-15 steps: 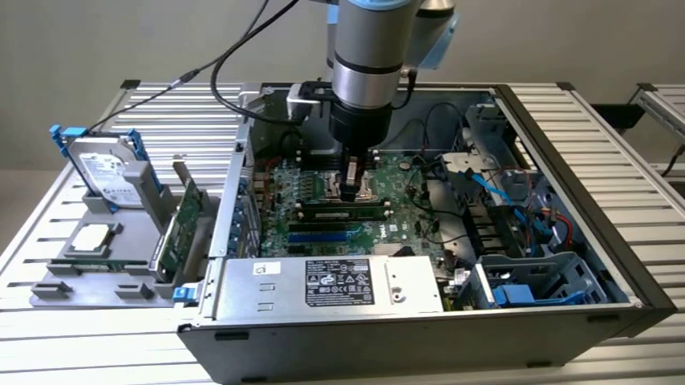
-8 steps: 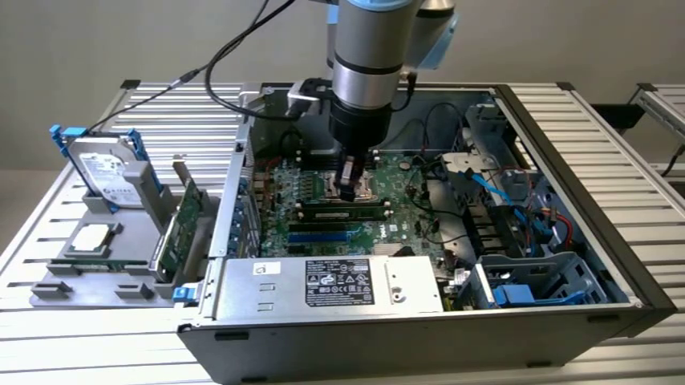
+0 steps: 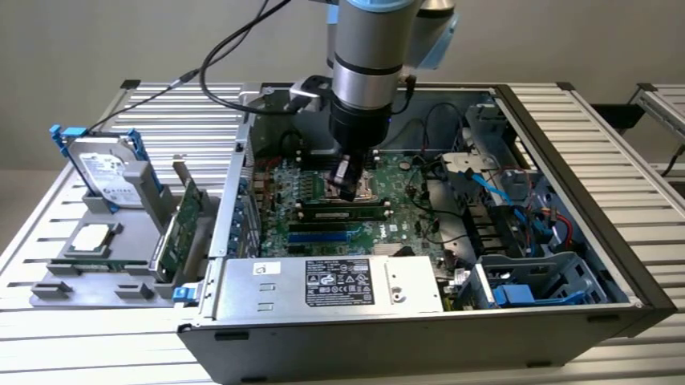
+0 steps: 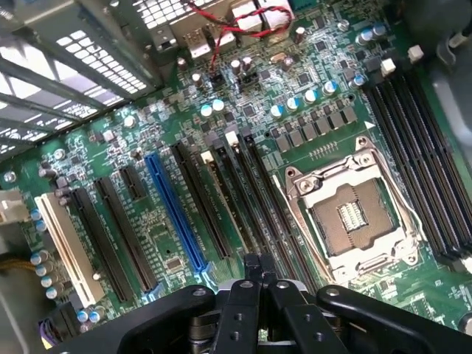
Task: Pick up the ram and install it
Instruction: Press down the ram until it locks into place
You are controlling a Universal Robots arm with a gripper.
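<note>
Hanging down inside the open computer case (image 3: 631, 289), over the green board (image 3: 321, 200): the gripper (image 3: 348, 186), at the end of the grey arm (image 3: 373, 64); hovering just above the square metal chip socket (image 3: 358, 186); in the wrist view, showing as black fingers (image 4: 251, 295) pressed close together with no gap between them; holding nothing that can be seen; touching nothing that can be seen.

Lying just in front of the gripper in the exterior view: the ram (image 3: 342, 212), a long thin stick with dark chips, sitting flat along a slot on the green board; resting apart from the fingers; hard to tell how deep in the slot.

Sitting in the wrist view near the fingers: the open chip socket (image 4: 354, 217) with its silver frame; lying beside it, long black slots (image 4: 243, 199) in a row, and one blue slot (image 4: 173, 210); running past the other side of the socket, more long black slots (image 4: 424, 169).

Standing outside the case on the exterior view's left: a grey tray (image 3: 96, 281) on the table (image 3: 64, 233); holding a hard drive (image 3: 107, 172) standing up, a green card (image 3: 188, 216) on its edge, and a small square chip (image 3: 91, 235) lying flat.

Sitting at the front of the case: a silver power box (image 3: 332, 285) with a white label.
</note>
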